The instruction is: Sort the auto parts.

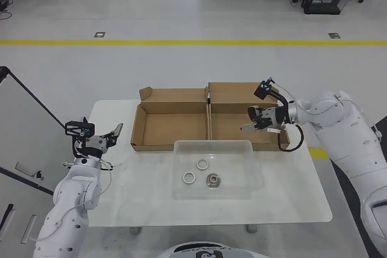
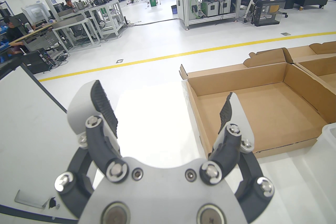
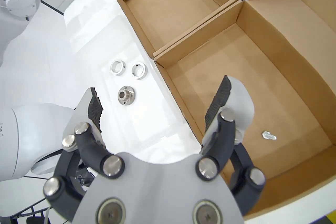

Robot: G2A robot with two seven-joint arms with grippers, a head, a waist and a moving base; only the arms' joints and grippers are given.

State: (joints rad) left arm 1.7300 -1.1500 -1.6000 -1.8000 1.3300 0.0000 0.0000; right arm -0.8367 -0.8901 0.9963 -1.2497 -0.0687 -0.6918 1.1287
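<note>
Two silver rings (image 1: 202, 164) (image 1: 189, 178) and a flanged silver hub (image 1: 212, 180) lie in a clear plastic tray (image 1: 213, 144) at mid-table. In the right wrist view the rings (image 3: 117, 68) (image 3: 139, 70) and the hub (image 3: 126, 95) lie apart from each other. A small metal piece (image 3: 268, 135) lies on the floor of the right cardboard box (image 1: 229, 126). My right gripper (image 1: 255, 117) (image 3: 160, 86) hangs open over that box, holding nothing. My left gripper (image 1: 106, 135) (image 2: 163, 88) is open above the table's left part, away from the parts.
An empty left cardboard box (image 1: 171, 129) (image 2: 262, 109) stands wall to wall with the right one, behind the tray. A grey panel (image 1: 19, 122) leans off the table's left side. Bare tabletop lies left of and in front of the tray.
</note>
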